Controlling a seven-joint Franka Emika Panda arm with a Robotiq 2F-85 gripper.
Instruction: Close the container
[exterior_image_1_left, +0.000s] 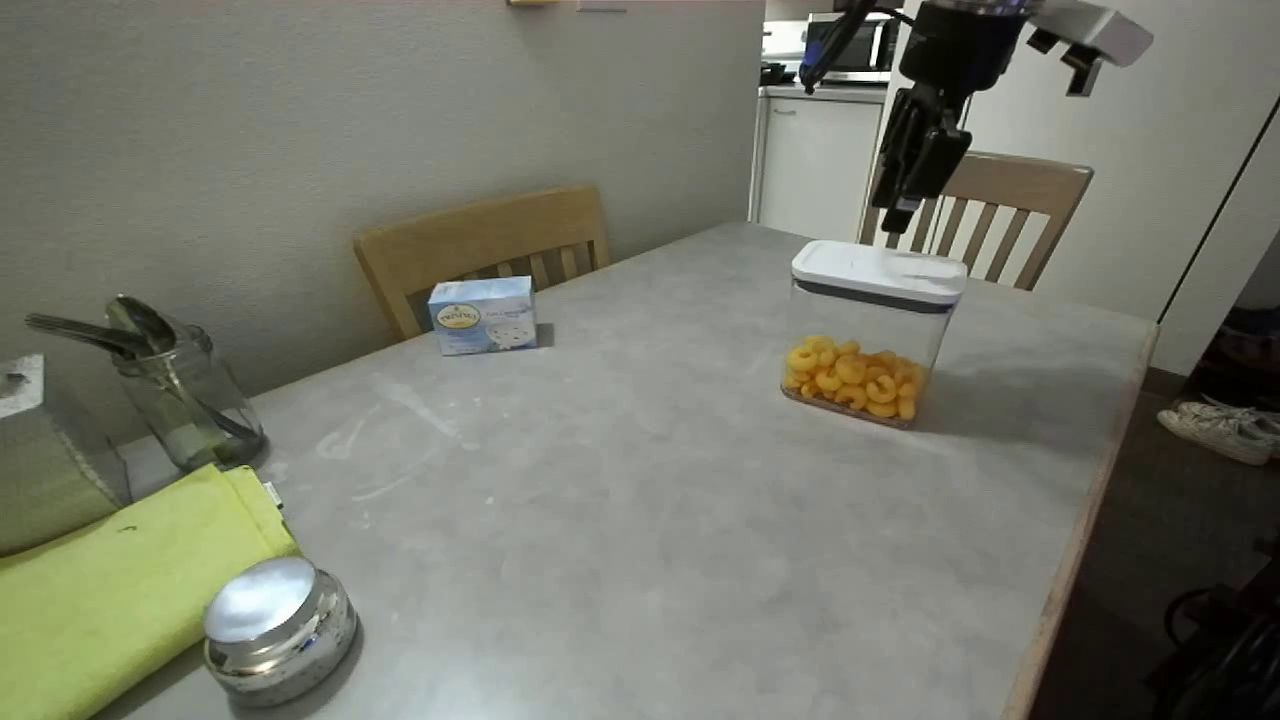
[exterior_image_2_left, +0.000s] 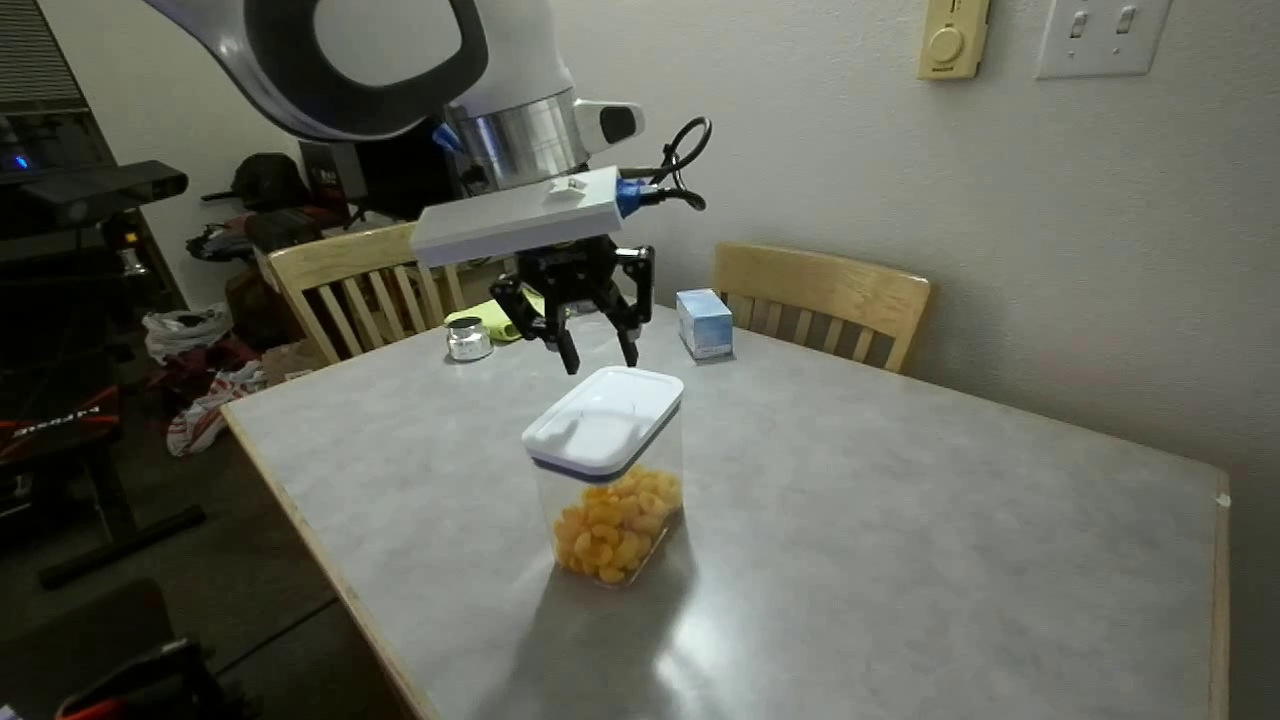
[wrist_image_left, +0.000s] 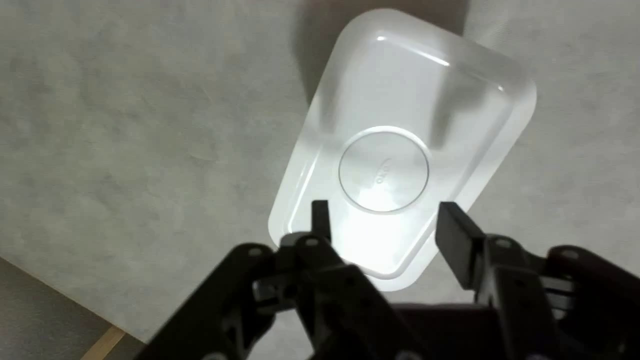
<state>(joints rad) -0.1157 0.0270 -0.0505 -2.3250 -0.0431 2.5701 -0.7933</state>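
Observation:
The container, a clear plastic box partly filled with yellow-orange curved pieces, stands upright on the table in both exterior views (exterior_image_1_left: 855, 375) (exterior_image_2_left: 615, 525). Its white rounded lid (exterior_image_1_left: 880, 270) lies level on top, with a dark grey band under the rim; the lid also shows in an exterior view (exterior_image_2_left: 605, 420) and in the wrist view (wrist_image_left: 395, 100). A round button outline marks the lid's middle; I cannot tell whether it is raised or flush. My gripper (exterior_image_1_left: 895, 220) (exterior_image_2_left: 601, 364) (wrist_image_left: 384, 203) is open and empty, pointing down above the lid, apart from it.
A blue tea box (exterior_image_1_left: 485, 318) (exterior_image_2_left: 705, 325) stands near the wall side. A round metal tin (exterior_image_1_left: 280, 630) sits beside a yellow cloth (exterior_image_1_left: 140, 590) and a glass jar (exterior_image_1_left: 190, 400) of cutlery. Wooden chairs (exterior_image_1_left: 490, 230) (exterior_image_2_left: 820, 295) stand at the grey table's (exterior_image_1_left: 620, 520) edges.

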